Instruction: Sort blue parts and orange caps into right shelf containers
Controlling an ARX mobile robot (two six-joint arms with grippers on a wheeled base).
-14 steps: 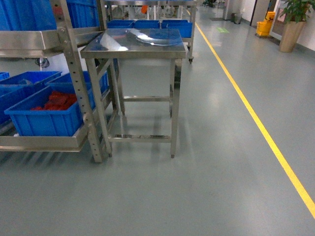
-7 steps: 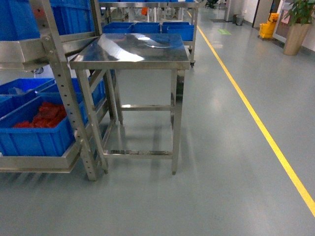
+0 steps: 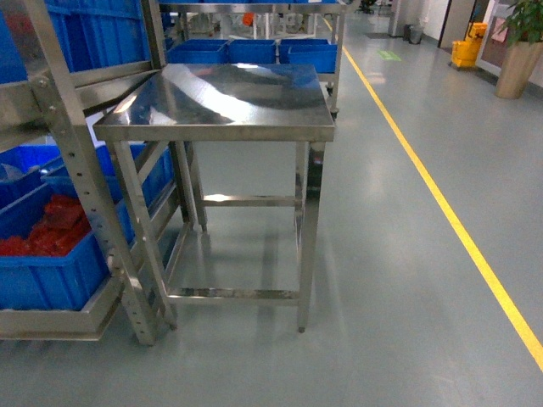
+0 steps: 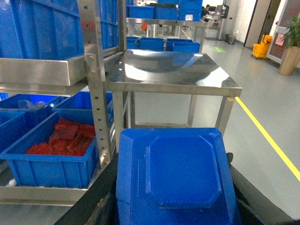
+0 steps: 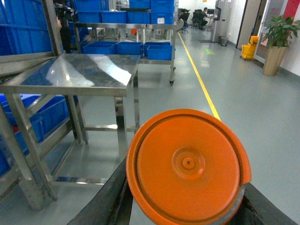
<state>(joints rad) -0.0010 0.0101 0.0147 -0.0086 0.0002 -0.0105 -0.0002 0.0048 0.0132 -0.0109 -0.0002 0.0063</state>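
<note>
Gripping faceted blue part (image 4: pixel 180 178) left | ribbed round orange cap (image 5: pixel 187 164) right, seemingly clamped

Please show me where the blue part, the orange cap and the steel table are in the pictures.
blue part (image 4: pixel 180 176): left wrist view, on its raised flat top face.
orange cap (image 5: pixel 187 164): right wrist view, on the centre of its round face.
steel table (image 3: pixel 229 93): head view, on its bare top.

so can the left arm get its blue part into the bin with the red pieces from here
Probably not yet. The left gripper holds the blue part, and the bin of red pieces sits low on the rack behind an upright post and under the shelf above.
</note>
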